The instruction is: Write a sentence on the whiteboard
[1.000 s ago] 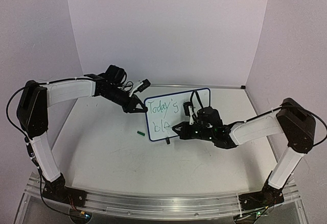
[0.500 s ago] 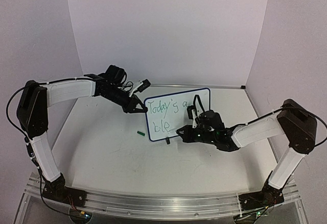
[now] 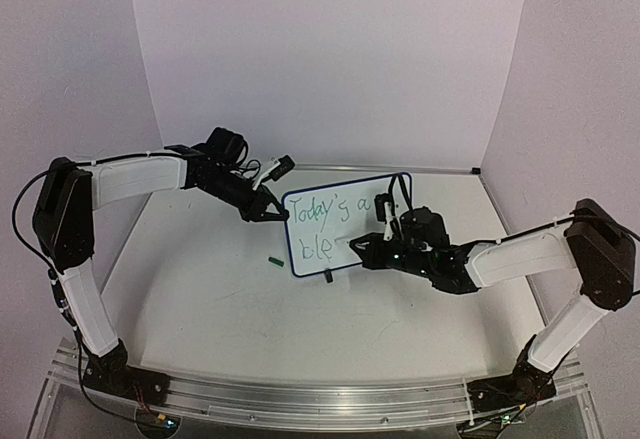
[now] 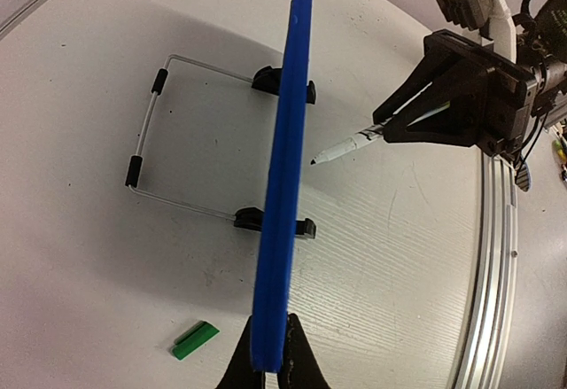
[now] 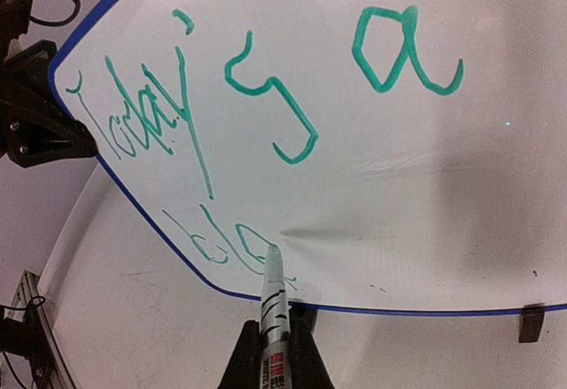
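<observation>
The whiteboard (image 3: 365, 194) stands upright mid-table on black wire feet, blue-bordered. The sentence (image 3: 318, 212) in green reads "Today's a" on top and "ble" below; it also shows in the right wrist view (image 5: 266, 105). My left gripper (image 3: 272, 212) is shut on the whiteboard's left edge; in the left wrist view the blue edge (image 4: 285, 185) runs up from my left gripper (image 4: 268, 362). My right gripper (image 3: 372, 255) is shut on a marker (image 5: 273, 296), its tip just off the board near the "e" of "ble". The marker also shows in the left wrist view (image 4: 345, 147).
A green marker cap (image 3: 274, 259) lies on the table left of the board, also in the left wrist view (image 4: 195, 339). The wire stand (image 4: 151, 123) juts out behind the board. White walls close in the back and sides.
The lower line has grown from "bl" with a stroke to "ble". My right gripper and marker have moved rightward along the board. The left arm has not moved.
</observation>
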`<control>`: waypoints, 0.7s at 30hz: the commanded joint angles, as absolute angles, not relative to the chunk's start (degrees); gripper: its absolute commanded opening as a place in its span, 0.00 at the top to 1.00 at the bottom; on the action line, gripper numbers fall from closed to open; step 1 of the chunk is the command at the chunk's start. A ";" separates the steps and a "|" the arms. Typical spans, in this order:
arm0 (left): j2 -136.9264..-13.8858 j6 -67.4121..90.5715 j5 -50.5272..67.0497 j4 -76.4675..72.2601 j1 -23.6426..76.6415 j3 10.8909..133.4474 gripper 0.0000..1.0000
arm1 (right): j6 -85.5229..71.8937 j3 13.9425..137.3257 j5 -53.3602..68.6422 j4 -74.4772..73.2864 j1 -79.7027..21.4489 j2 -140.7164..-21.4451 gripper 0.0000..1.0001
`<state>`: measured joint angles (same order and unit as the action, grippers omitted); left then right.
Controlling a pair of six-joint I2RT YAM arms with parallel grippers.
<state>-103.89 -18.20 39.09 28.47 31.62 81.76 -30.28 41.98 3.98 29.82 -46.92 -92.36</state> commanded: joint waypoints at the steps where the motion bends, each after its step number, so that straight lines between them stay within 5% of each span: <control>1: -102.15 -20.05 36.21 29.84 31.82 82.00 1.00 | -29.97 42.87 2.02 30.64 -46.74 -93.06 1.00; 21: -102.13 -20.07 36.21 29.83 31.82 82.08 1.00 | -27.80 45.98 7.74 29.37 -45.61 -96.46 1.00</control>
<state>-103.88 -18.19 39.08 28.49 31.62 81.76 -28.79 43.93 5.62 29.33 -45.89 -94.84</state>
